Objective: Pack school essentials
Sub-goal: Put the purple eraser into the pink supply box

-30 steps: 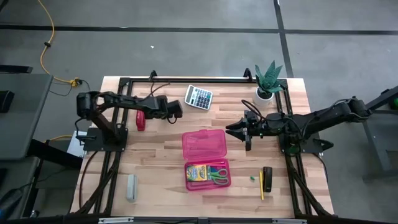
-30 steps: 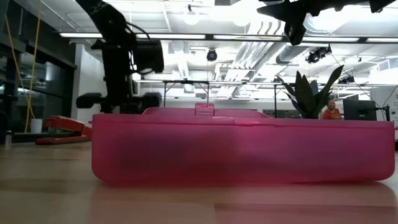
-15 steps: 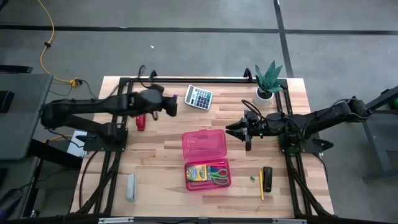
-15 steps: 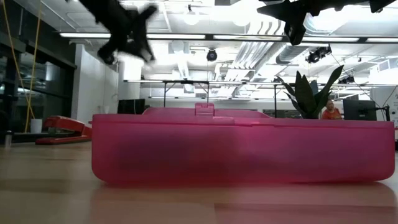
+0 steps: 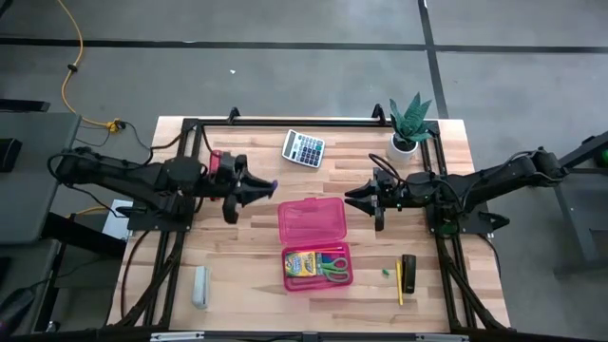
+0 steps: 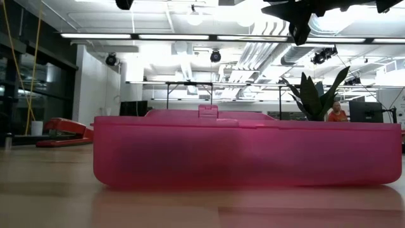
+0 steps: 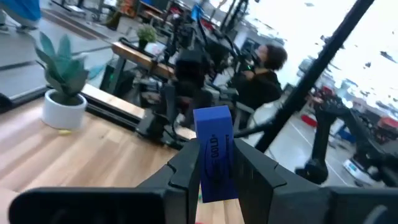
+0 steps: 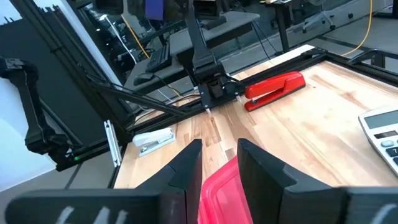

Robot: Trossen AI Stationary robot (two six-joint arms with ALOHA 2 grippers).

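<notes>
Blue rubber, a block eraser (image 7: pixel 214 152) with pale lettering on its side, stands upright, clamped between the fingers (image 7: pixel 185 167) of the left hand (image 5: pixel 249 189). That hand hovers above the tabletop (image 5: pixel 237 242) just left of the pink case (image 5: pixel 313 243), which lies open near the tabletop's middle, presumably so the eraser can be carried over it and released inside.

The near tray of the case holds a yellow-green crayon box (image 5: pixel 301 263) and green-handled scissors (image 5: pixel 333 269), laid flat side by side. A thin yellow pencil (image 5: pixel 399 281) and a tiny green eraser (image 5: pixel 387 272) lie loose toward the near right corner, not yet packed.

The right hand (image 5: pixel 372 202) waits just right of the case's raised lid, fingers narrowly parted and holding nothing.
</notes>
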